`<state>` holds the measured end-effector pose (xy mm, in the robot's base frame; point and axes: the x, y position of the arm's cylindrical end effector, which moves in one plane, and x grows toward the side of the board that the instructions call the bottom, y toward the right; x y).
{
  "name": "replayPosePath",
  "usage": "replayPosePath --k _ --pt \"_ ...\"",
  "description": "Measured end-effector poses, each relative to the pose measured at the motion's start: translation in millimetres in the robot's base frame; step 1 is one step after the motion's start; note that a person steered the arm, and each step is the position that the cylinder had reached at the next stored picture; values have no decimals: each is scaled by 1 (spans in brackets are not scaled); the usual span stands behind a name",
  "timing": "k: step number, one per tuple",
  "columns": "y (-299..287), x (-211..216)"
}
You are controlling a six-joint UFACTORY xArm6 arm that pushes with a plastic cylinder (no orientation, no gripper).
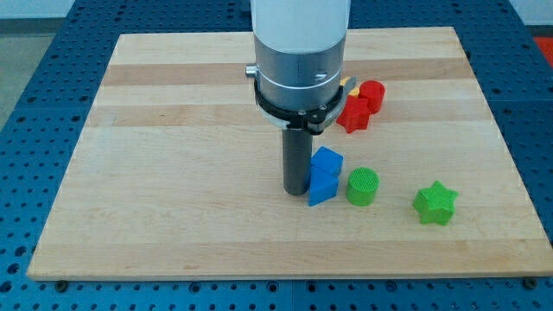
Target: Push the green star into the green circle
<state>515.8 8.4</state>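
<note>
The green star (435, 203) lies on the wooden board (173, 173) at the view's lower right. The green circle (363, 186), a short cylinder, stands to the star's left with a gap between them. My tip (297, 190) is down on the board left of both green blocks, right beside two blue blocks. It is well apart from the star and a little left of the green circle.
Two blue blocks (324, 175) sit stacked close together between my tip and the green circle. A red star (352, 114) and a red cylinder (371, 95) lie at the upper right, with a small yellow block (350, 85) partly hidden behind the arm.
</note>
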Motion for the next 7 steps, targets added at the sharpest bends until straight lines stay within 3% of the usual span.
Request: replayPosePath --k 1,3,5,7 --pt "-19 7" --pt "-25 88" --pt "30 102" --pt "192 102"
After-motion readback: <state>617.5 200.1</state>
